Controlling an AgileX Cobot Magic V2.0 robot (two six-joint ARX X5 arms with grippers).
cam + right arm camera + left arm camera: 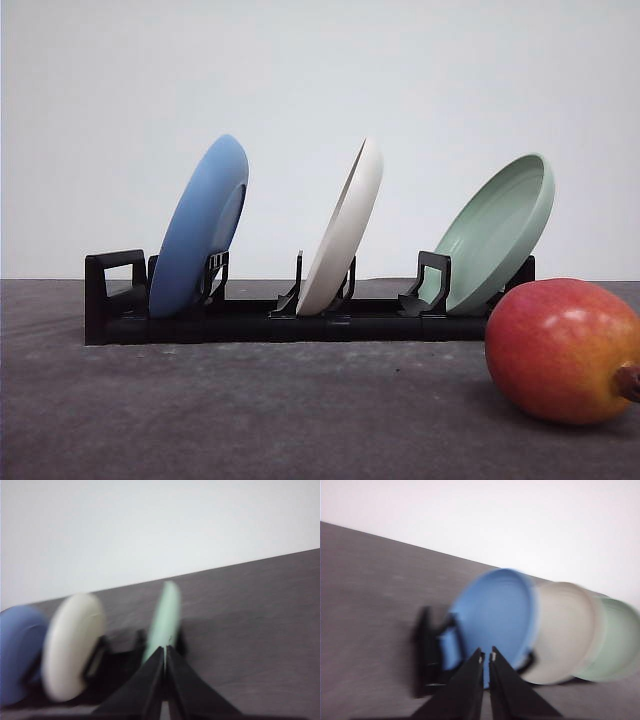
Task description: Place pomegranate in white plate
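The pomegranate [562,350], red fading to yellow-orange with a dark calyx at its right end, lies on the dark table at the near right. The white plate [345,232] stands on edge in the middle slot of a black rack [110,300]; it also appears blurred as the white plate [565,630] and the white plate [72,645] in the wrist views. My left gripper [486,657] is shut with nothing in it, some way in front of the blue plate. My right gripper [165,652] is shut and empty, facing the green plate's edge.
A blue plate [200,230] leans in the rack's left slot and a pale green plate [500,232] in its right slot. The dark grey table [250,410] stretches in front of the rack. A white wall stands behind.
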